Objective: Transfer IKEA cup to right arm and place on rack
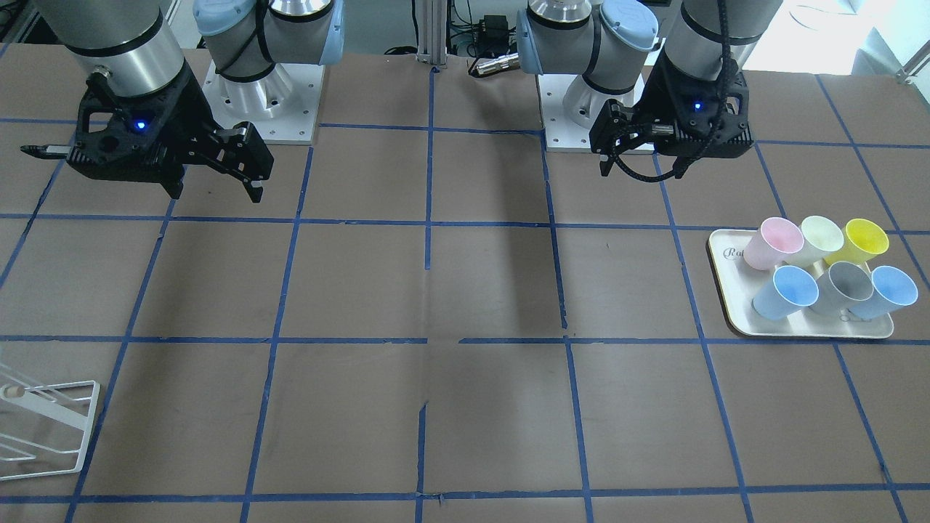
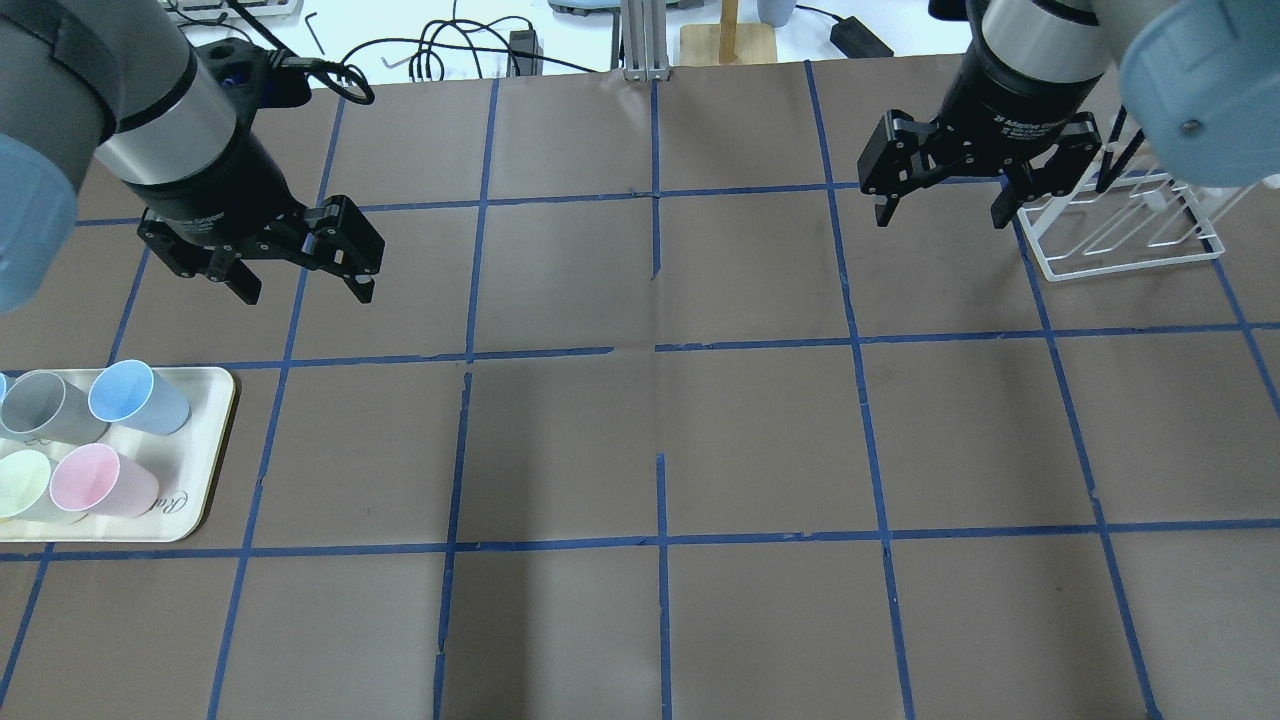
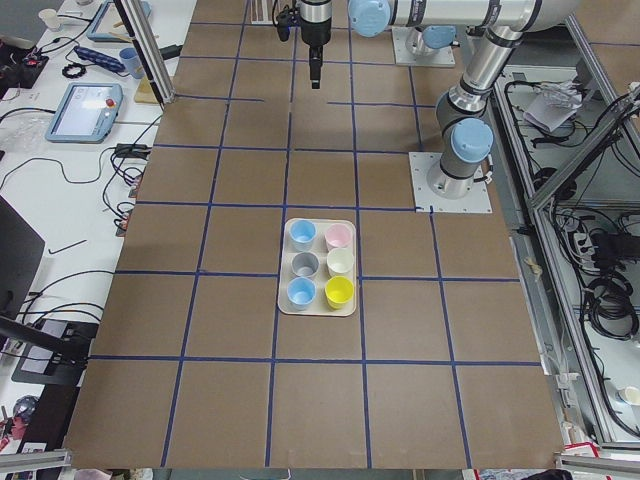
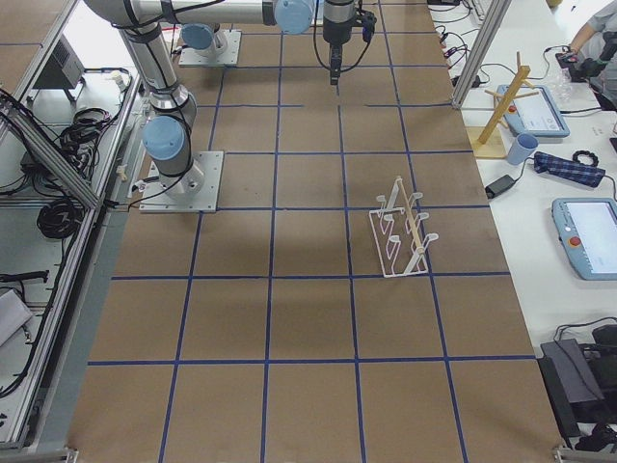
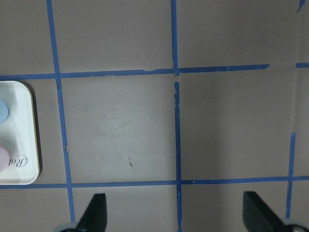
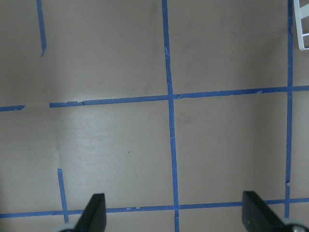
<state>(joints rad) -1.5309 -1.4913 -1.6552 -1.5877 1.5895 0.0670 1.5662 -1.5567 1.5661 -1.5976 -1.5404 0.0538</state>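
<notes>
The IKEA cup is a pale sky-blue tumbler standing upright on the cream tray; it also shows in the overhead view. A second similar blue cup stands in the same row. My left gripper hangs open and empty above the table, beyond the tray and apart from the cups; its wrist view shows the jaws wide apart. My right gripper is open and empty beside the white wire rack. The rack's corner shows in the right wrist view.
The tray also holds a grey cup, a pink cup, a pale green cup and a yellow cup. Brown table with a blue tape grid. The rack stands at the table's right end.
</notes>
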